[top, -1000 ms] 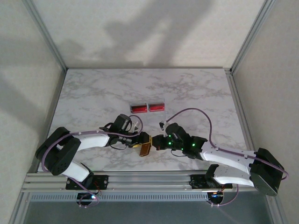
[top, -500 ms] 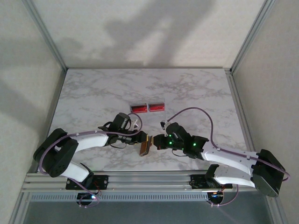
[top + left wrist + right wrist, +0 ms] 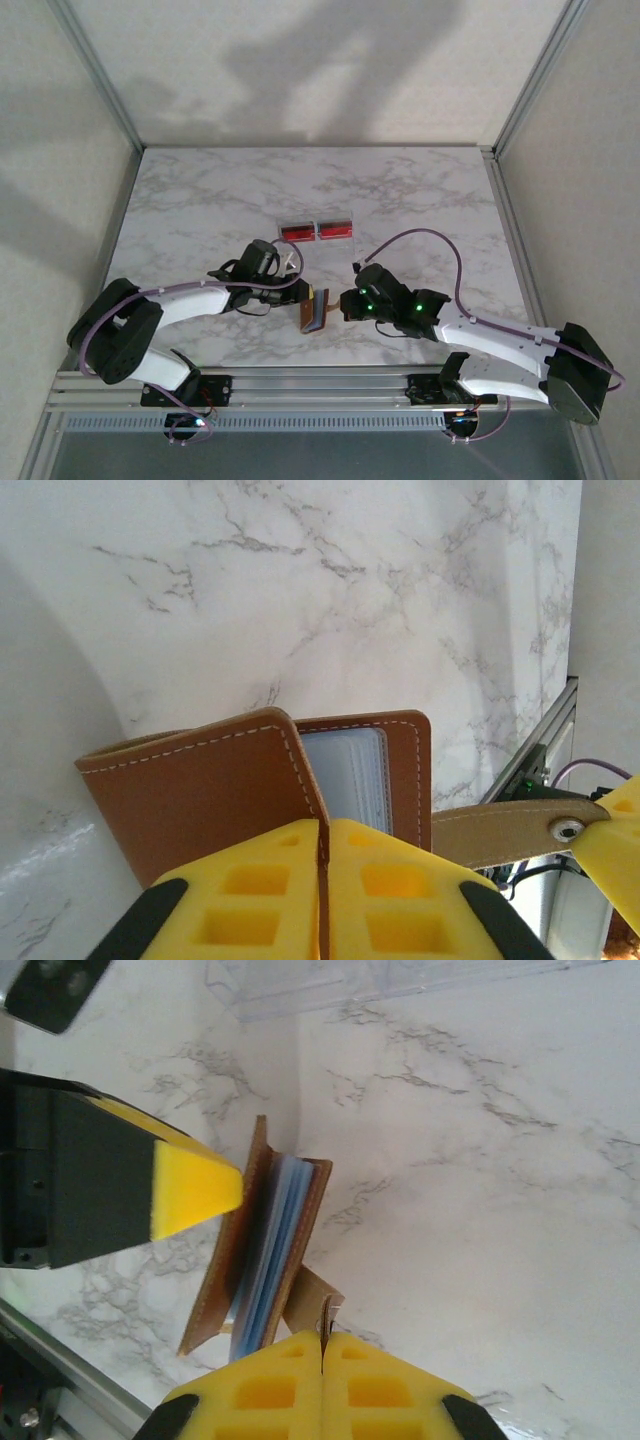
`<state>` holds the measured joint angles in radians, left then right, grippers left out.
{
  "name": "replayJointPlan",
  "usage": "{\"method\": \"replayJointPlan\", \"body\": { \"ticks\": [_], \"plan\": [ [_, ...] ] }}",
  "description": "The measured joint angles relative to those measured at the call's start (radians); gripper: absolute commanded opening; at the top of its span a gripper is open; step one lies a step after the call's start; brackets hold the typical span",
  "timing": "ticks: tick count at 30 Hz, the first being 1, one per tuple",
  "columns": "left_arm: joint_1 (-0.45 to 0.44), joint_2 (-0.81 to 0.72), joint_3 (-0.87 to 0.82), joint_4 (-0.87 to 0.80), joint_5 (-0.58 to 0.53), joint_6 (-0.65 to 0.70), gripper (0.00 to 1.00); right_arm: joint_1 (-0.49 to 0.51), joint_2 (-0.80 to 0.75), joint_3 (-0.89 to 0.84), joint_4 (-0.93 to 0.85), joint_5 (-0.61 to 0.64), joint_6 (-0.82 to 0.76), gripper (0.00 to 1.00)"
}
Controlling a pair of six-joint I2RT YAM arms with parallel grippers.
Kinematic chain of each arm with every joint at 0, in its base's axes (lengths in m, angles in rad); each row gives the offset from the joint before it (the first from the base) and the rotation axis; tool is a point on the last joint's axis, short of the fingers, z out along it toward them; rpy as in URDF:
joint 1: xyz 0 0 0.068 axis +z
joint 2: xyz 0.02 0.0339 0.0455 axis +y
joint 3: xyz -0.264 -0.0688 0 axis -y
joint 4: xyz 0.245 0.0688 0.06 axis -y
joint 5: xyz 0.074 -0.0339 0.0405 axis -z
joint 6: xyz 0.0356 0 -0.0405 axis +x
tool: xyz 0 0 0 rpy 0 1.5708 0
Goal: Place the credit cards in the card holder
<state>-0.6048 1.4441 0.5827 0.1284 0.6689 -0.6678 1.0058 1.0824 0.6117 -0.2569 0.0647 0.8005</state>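
The tan-brown card holder is held on edge above the marble table between my two grippers, partly spread open. My left gripper is shut on the edge of one cover flap. Pale inner pockets show behind that flap. My right gripper is shut on the snap tab, which sticks out from the holder. Two red credit cards lie in a clear tray farther back, apart from both grippers.
The clear plastic tray sits just beyond the holder, near the table's middle. An aluminium rail runs along the near edge, close below the grippers. Open marble surface lies to the left, right and back.
My left gripper has closed onto the holder's cover flap. The holder has turned more upright and shifted slightly right. My right gripper stayed shut on the tab.
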Motion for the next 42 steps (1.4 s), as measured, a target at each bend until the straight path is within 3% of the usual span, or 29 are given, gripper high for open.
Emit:
{"method": "replayJointPlan", "body": {
  "ticks": [10,21,26,33,38,42],
  "plan": [
    [0.0,-0.018,0.018,-0.034,-0.045,0.025,0.02,0.0,0.001,0.077,-0.212,0.128,0.009,0.0],
    [0.008,-0.021,0.015,-0.088,-0.111,0.044,0.02,-0.017,0.001,0.076,-0.305,0.199,0.023,0.0],
    [0.011,-0.016,-0.007,-0.159,-0.161,0.06,0.15,-0.02,0.026,0.076,-0.343,0.23,0.022,0.0],
    [0.011,0.011,-0.015,-0.167,-0.164,0.063,0.21,-0.02,0.1,0.061,-0.339,0.23,0.022,0.0],
    [0.011,-0.016,-0.016,-0.157,-0.116,0.053,0.41,-0.02,0.098,0.056,-0.327,0.22,0.003,0.0],
    [0.011,-0.056,-0.016,-0.125,-0.055,0.04,0.52,-0.02,0.052,0.062,-0.323,0.195,-0.007,0.0]
  ]
}}
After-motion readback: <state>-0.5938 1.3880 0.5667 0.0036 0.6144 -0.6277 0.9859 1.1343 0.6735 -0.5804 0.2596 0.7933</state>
